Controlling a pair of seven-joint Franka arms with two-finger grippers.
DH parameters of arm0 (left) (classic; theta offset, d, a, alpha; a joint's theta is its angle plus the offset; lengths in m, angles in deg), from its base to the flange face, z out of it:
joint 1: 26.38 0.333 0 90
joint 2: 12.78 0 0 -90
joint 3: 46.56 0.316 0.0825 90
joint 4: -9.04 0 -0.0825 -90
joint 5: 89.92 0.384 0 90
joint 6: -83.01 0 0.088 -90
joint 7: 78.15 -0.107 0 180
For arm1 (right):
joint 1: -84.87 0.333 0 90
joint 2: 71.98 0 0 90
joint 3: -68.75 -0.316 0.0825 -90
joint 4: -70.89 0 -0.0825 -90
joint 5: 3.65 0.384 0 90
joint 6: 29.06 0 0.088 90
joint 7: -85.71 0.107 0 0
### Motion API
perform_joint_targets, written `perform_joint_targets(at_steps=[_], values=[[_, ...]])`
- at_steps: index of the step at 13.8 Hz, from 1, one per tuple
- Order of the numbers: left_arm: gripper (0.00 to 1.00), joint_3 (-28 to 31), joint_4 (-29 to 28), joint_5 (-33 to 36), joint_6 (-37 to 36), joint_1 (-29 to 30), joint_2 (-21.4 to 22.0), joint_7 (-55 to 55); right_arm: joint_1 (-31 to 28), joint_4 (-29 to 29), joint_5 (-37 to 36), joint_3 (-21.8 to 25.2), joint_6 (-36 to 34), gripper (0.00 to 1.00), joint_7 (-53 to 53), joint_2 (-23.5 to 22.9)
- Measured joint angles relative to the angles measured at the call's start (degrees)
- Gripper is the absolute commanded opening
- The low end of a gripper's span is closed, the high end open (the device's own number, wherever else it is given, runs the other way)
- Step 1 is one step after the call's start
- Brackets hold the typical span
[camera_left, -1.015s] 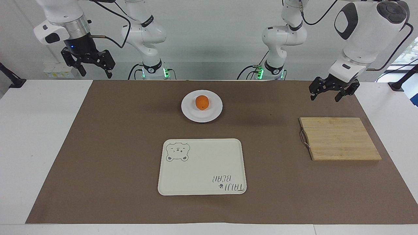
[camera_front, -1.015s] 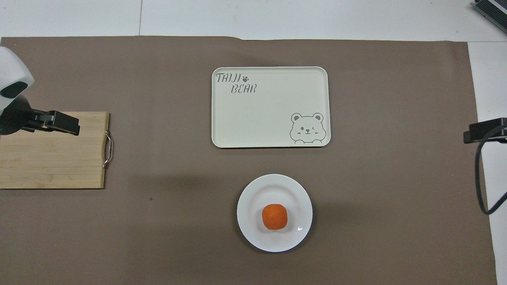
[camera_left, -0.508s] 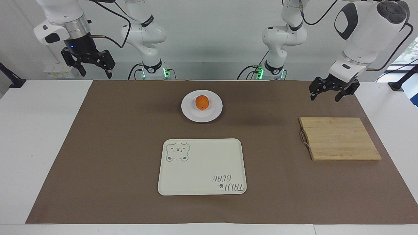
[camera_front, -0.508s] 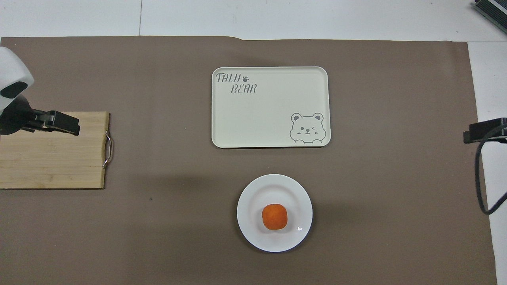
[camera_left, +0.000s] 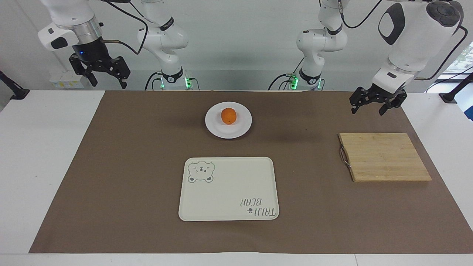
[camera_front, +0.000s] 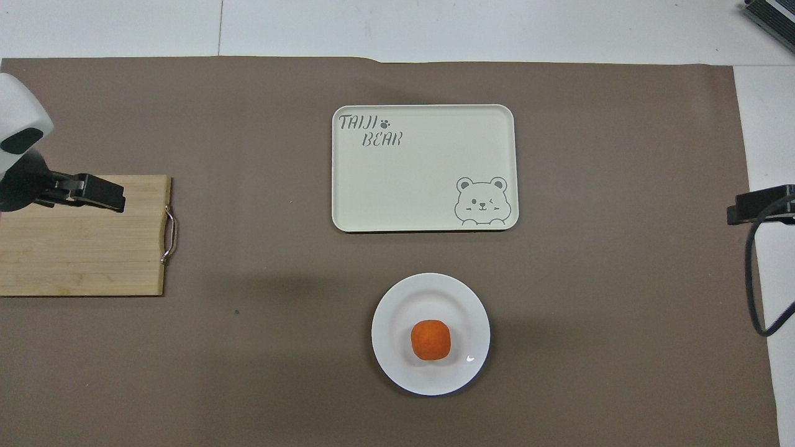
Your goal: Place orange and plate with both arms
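The orange (camera_left: pixel 228 116) sits on the white plate (camera_left: pixel 242 127), which rests on the brown mat at the middle of the table, close to the robots. In the overhead view the orange (camera_front: pixel 431 339) lies about at the centre of the plate (camera_front: pixel 397 310). My left gripper (camera_left: pixel 367 110) hangs open and empty in the air over the wooden board at the left arm's end; it also shows in the overhead view (camera_front: pixel 105 198). My right gripper (camera_left: pixel 109 84) hangs open and empty, high over the right arm's end of the table.
A cream rectangular tray with a bear drawing (camera_left: pixel 228 188) lies farther from the robots than the plate. A bamboo cutting board with a metal handle (camera_left: pixel 384 156) lies at the left arm's end. The brown mat (camera_left: pixel 129 166) covers most of the white table.
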State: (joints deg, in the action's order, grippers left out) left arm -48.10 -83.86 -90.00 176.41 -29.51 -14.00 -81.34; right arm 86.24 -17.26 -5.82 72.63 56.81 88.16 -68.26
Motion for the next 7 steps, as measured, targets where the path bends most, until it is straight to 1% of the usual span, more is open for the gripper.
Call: perform_joint_targets(at_steps=[4, 7], values=[[1.00, 0.00, 0.00, 0.00, 0.00, 0.00, 0.00, 0.00, 0.25, 0.00, 0.16, -0.46, 0.00, 1.00, -0.42, 0.00], [1.00, 0.00, 0.00, 0.00, 0.00, 0.00, 0.00, 0.00, 0.70, -0.18, 3.38, -2.22, 0.34, 1.00, -1.78, 0.01]])
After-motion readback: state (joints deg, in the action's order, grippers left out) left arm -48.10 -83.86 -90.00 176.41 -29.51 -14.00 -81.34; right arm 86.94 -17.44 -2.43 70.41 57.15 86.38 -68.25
